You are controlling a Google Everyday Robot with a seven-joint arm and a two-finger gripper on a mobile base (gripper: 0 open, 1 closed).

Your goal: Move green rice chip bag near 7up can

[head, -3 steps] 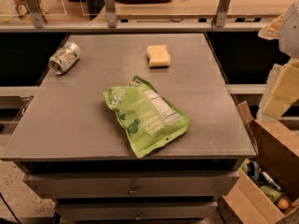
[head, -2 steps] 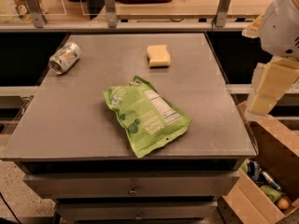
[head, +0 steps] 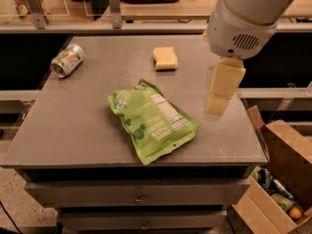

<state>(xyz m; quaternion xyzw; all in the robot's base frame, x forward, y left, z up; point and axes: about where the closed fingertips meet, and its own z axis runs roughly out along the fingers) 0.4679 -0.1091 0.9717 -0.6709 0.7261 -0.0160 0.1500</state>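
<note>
pale tool [head: 216, 106] hangs right of green bag [head: 153, 118], yellow sponge [head: 165, 58] beyond.

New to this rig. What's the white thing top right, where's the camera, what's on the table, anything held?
One camera, one picture: it looks down on the table from its front side; its mount is not known. The big white thing at top right is the robot's single arm. The pale yellowish piece hanging under it is the gripper, over the right part of the grey metal table and touching none of the things on it; I see nothing held in it. On the table: a large crinkly lime-green rice chip bag lying flat near the front middle, a small silver and green 7up can on its side at the far left, a pale yellow sponge block at the far middle. An open cardboard box stands on the floor at right.
</note>
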